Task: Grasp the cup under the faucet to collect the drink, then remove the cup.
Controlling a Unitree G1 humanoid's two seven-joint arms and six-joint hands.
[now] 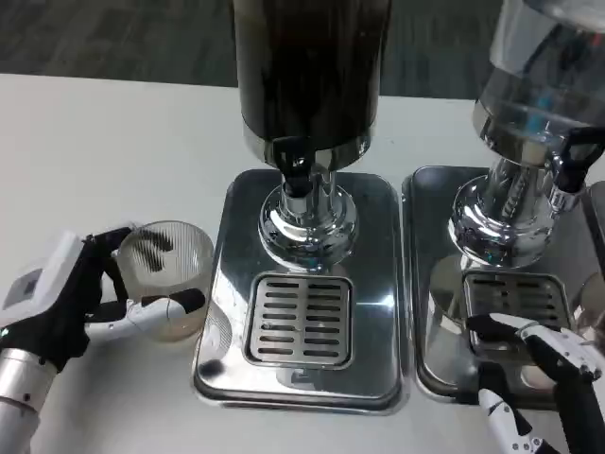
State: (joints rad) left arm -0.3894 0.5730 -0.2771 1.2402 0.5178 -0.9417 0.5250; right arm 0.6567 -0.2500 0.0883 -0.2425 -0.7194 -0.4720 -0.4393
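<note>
The white bench [104, 170] carries everything here. At its far edge, about the middle, stands a tall drink dispenser [310, 76] with a dark tank, a chromed neck and a black faucet [295, 161] pointing down toward the near edge. It stands on a polished steel drip tray [227, 312] whose slotted grate [301, 320] sits bare below the faucet. Toward the right edge of the bench stands a second dispenser [544, 85] with a clear tank, a black tap [575, 156] of its own and a second steel tray [430, 284] with a grate [515, 298].

The cup [170, 274], clear and ribbed, stands upright on the bench just beside the left edge of the first drip tray, off the grate and to the left of the faucet. It is empty.

The left robot hand [71, 303] wraps around the cup from its left side: the thumb lies across the near wall of the cup, and dark fingers reach around the far rim, so the cup is held. The right robot hand [544, 374] hovers over the near part of the second tray, fingers loosely spread and pointing left, with nothing in them.
</note>
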